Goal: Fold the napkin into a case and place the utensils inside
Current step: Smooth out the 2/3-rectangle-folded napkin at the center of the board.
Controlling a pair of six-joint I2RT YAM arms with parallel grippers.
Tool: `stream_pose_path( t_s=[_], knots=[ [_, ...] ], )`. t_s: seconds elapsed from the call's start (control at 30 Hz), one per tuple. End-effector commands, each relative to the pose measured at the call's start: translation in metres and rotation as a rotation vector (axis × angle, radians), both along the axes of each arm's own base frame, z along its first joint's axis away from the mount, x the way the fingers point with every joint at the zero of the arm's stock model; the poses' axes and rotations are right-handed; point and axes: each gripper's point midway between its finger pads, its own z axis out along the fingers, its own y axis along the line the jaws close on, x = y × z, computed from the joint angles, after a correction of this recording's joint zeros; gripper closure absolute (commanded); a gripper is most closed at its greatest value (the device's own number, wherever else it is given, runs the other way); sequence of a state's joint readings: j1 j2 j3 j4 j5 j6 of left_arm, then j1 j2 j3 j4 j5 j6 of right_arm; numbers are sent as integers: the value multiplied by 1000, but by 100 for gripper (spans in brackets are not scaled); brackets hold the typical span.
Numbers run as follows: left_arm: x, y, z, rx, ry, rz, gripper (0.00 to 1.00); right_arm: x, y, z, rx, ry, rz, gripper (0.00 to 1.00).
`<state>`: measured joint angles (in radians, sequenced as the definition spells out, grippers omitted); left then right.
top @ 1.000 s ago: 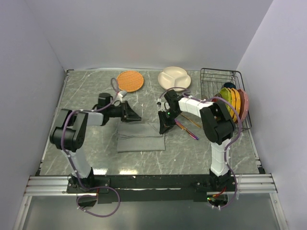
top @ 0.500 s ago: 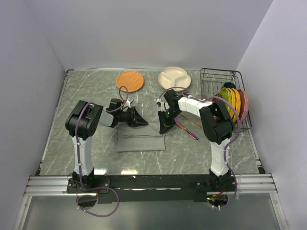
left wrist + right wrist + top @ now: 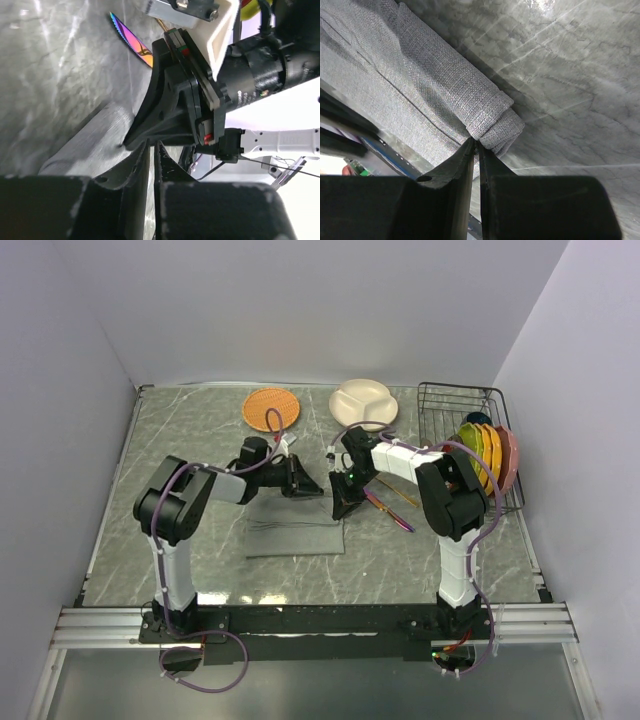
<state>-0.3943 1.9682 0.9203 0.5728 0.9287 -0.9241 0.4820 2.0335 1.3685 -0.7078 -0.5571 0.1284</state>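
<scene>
one: both grippers at the napkin now?
two: yes, left gripper swung to its far right corner (jaws narrow, hold unclear); right gripper pinches the middle of the napkin's right edge. folding continues; knife waits right of it.

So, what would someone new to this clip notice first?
The right claw and left claw meet nose to nose at the far right corner of the folded grey napkin in the middle, the right one pinching the middle of the napkin's right edge. After that, the iridescent knife lying just to the right. Then the bright plates standing on edge in the wire rack at the far right.
</scene>
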Motion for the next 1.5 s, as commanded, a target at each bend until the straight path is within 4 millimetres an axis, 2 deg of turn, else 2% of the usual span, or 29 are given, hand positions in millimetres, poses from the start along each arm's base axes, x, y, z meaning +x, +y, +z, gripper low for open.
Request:
stream_pose_path(
  t_s=[0.0, 0.1, 0.2, 0.3, 0.33, 0.37, 0.4, 0.43, 0.47, 0.53, 0.57, 0.63, 0.67, 0.77, 0.8, 0.87, 1.0, 1.13, 1.23, 1.27, 1.3, 1.33, 1.37, 1.4, 1.43, 1.47],
  knots=[
    [8, -6, -31, 56, 63, 19, 89, 8, -15, -12, -92, -56, 15, 85],
    [5, -1, -61, 118, 111, 21, 92, 8, -15, -10, -85, -59, 11, 85],
    [2, 1, -78, 162, 133, 19, 95, 10, -12, -1, -61, -62, 17, 83],
    [2, 3, -88, 196, 139, 18, 96, 15, -5, 29, 50, -60, -15, 78],
    [3, 3, -89, 200, 137, 17, 96, 18, -2, 47, 103, -75, -32, 75],
    [5, 3, -89, 202, 135, 19, 97, 20, 9, 66, 223, -71, -36, 69],
    [5, 2, -90, 203, 139, 18, 98, 24, 6, 75, 270, -49, -105, 65],
    [5, 1, -90, 205, 133, 16, 98, 27, 10, 94, 330, -79, -121, 60],
    [5, 1, -90, 211, 130, 15, 98, 37, 16, 105, 389, -130, -125, 53],
    [5, 0, -90, 211, 124, 12, 98, 37, 24, 117, 451, -109, -157, 49],
    [3, 0, -91, 215, 129, 10, 98, 45, 30, 123, 494, -135, -162, 48],
    [3, 0, -91, 217, 126, 11, 98, 46, 36, 115, 510, -64, -219, 50],
    [4, 0, -91, 221, 125, 12, 98, 50, 40, 113, 526, -64, -226, 55],
    [5, -1, -91, 218, 126, 8, 97, 49, 43, 88, 493, 24, -271, 68],
    [5, -1, -92, 221, 129, 11, 97, 44, 39, 72, 466, 63, -292, 71],
    [8, -3, -92, 218, 129, 7, 98, 35, 33, 57, 424, 97, -306, 76],
    [12, -5, -95, 220, 133, 7, 97, 5, 13, 12, 304, 194, -334, 78],
    [14, -5, -90, 206, 124, -2, 95, 0, -8, -27, 164, 237, -394, 80],
    [20, -2, -58, 114, 51, -9, 79, 3, -16, -39, 108, 249, -420, 81],
    [23, -1, -33, 76, -2, -14, 67, 4, -18, -39, 96, 250, -418, 81],
    [24, 3, -18, 53, -30, -18, 62, 7, -20, -41, 76, 238, -420, 81],
    [17, 11, -5, 13, -38, -47, 59, 7, -22, -41, 64, 233, -420, 81],
    [16, 16, 21, -17, -94, -54, 57, 8, -23, -41, 60, 225, -416, 81],
    [14, 21, 30, -25, -104, -55, 56, 9, -24, -40, 56, 221, -415, 81],
    [3, 29, 33, -37, -87, -69, 55, 8, -24, -40, 53, 222, -415, 82],
    [-7, 31, 46, -53, -102, -88, 56, 9, -24, -38, 56, 220, -413, 82]
  ],
)
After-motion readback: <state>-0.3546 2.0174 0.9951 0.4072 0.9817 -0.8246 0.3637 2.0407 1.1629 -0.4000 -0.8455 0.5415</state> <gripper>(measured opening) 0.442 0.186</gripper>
